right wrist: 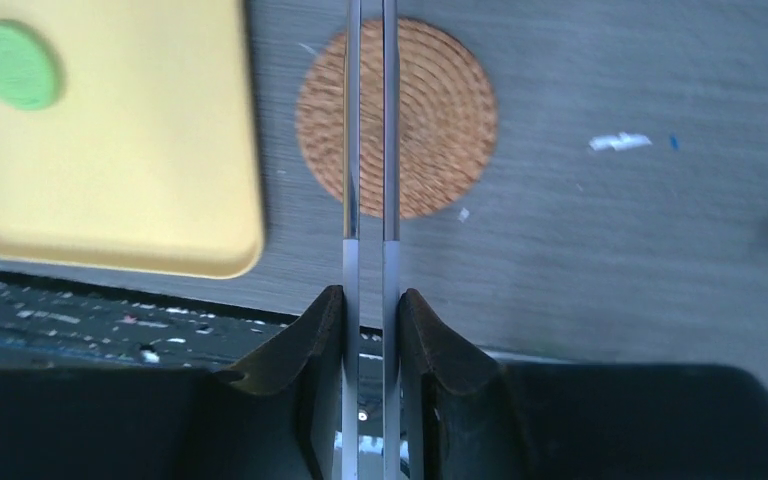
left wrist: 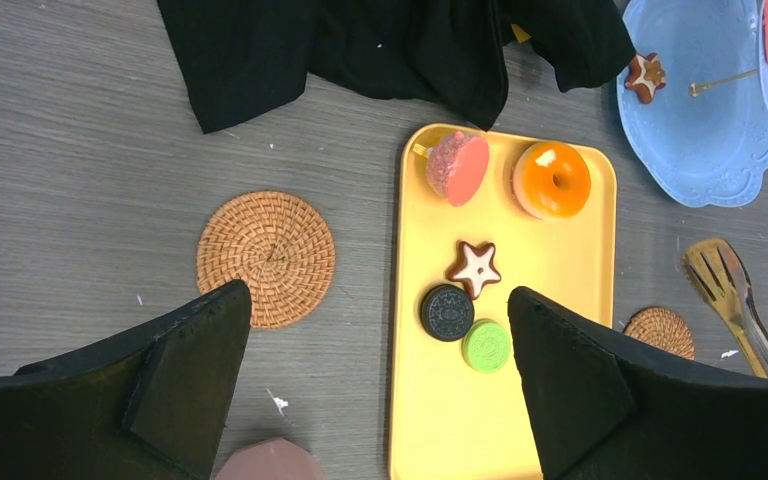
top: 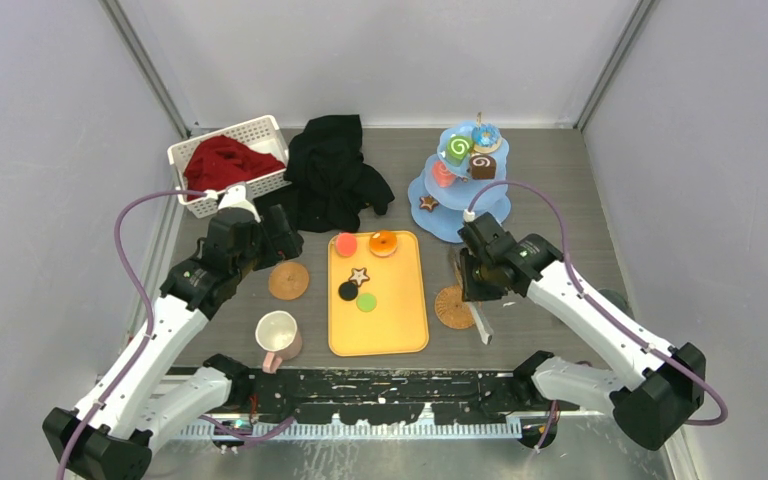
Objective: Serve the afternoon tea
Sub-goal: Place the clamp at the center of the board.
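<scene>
1. Your right pincer [right wrist: 372, 300] clamps the tongs [right wrist: 352, 150] (thin, slippery); they could twist loose.
2. Left pincer [left wrist: 377, 293] gapes, holding nothing; sweets [left wrist: 475, 268] sit on the tray [left wrist: 560, 300], and a low sweep scatters them.

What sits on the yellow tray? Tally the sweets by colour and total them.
Pink sweet: 1
Orange donut: 1
Brown-and-white star cookie: 1
Black sandwich cookie: 1
Green disc: 1
Total on the yellow tray: 5
</scene>
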